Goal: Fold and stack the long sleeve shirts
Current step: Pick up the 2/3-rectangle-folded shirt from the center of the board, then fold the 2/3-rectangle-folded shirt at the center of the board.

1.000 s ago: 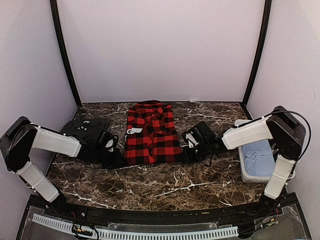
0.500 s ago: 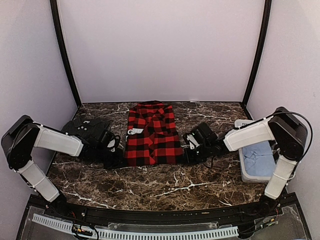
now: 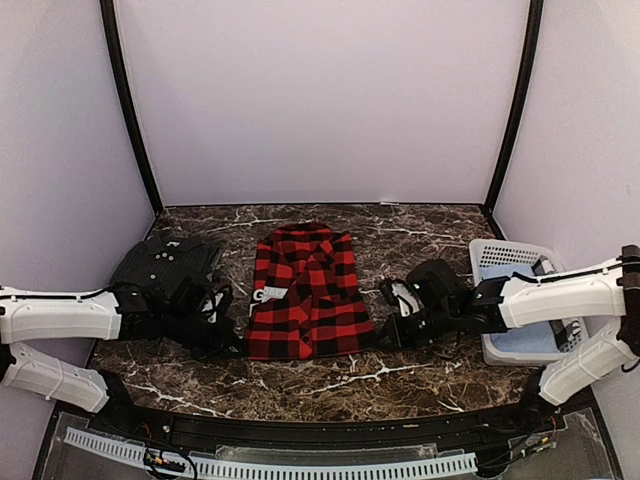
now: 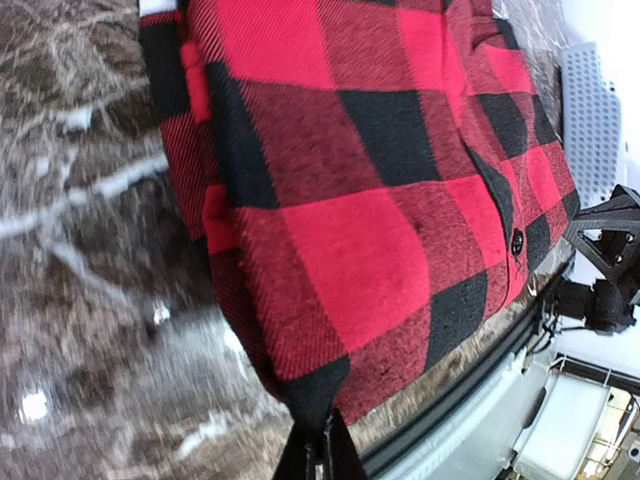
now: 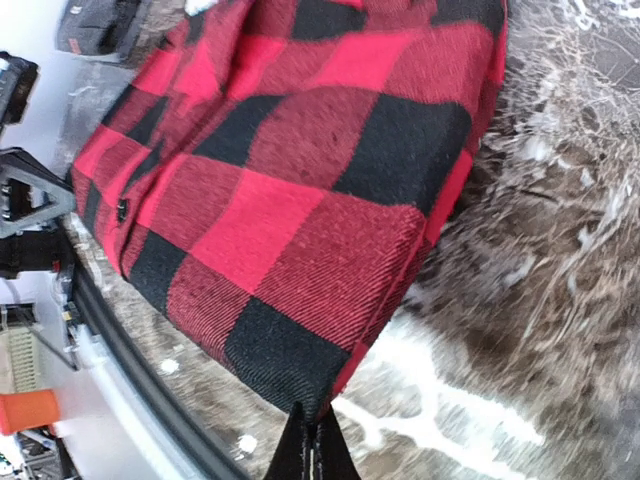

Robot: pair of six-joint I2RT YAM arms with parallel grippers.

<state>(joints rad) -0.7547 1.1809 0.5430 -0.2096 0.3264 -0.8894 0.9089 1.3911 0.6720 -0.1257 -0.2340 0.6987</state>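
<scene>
- Your left gripper (image 4: 320, 452) pinches the near-left corner of the folded red-and-black buffalo-check flannel shirt (image 3: 303, 295).
- Your right gripper (image 5: 310, 448) nips the near-right corner (both jaws thin on soft twill).
- The flannel lies flat on the veined brown marble tabletop (image 3: 400, 375), with the dark charcoal cloth shirt (image 3: 165, 265) to its left.

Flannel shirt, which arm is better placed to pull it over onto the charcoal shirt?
Likely the left: the left gripper pinches the flannel shirt's near left corner, close to the charcoal shirt. The right gripper grips the corner farther away.
</scene>
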